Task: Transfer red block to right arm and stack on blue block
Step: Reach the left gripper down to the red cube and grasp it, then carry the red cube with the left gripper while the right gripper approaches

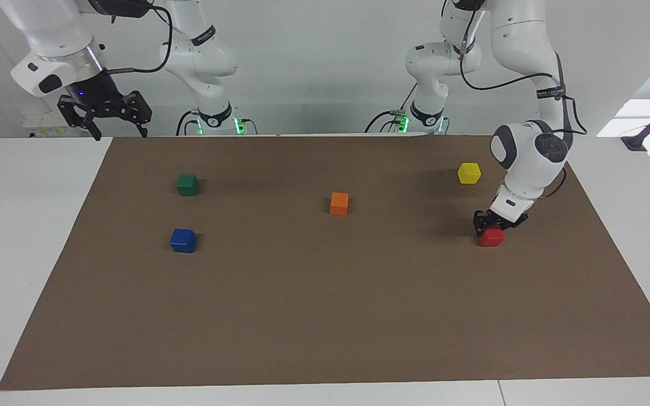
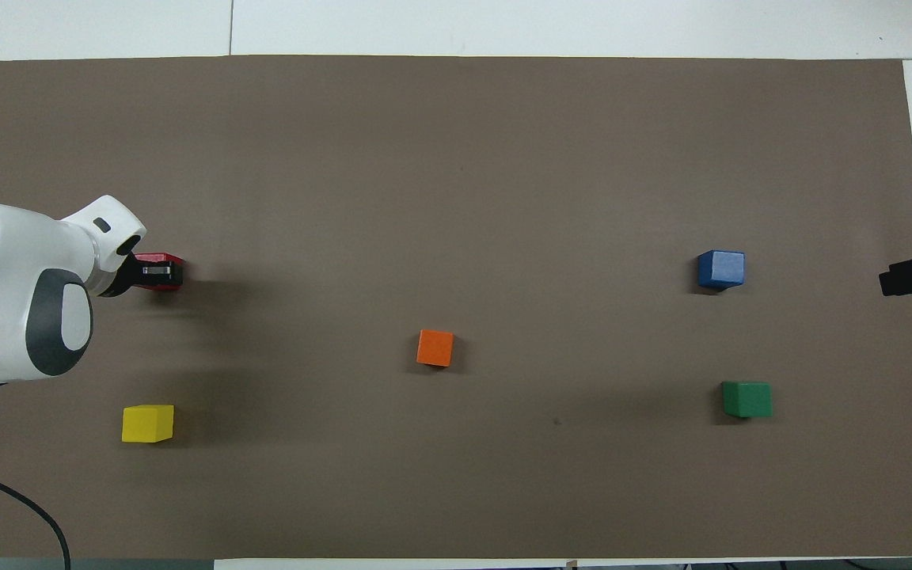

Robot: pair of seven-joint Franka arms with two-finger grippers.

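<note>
Left pincer (image 1: pixel 490 224) is clenched on the red block (image 1: pixel 491 238), which sits on the brown mat (image 1: pixel 325 316) at the left arm's end of the bench (image 1: pixel 20 237). Right pincer (image 1: pixel 105 115) waits with its fingers spread, raised over the bench edge at the right arm's end. Five cubes lie well apart: one red, one yellow block (image 1: pixel 469 172), one orange block (image 1: pixel 339 203), one green block (image 1: pixel 188 184) and one blue block (image 1: pixel 183 240). Nothing stands between them. Being a cube, the red block has no long axis.
</note>
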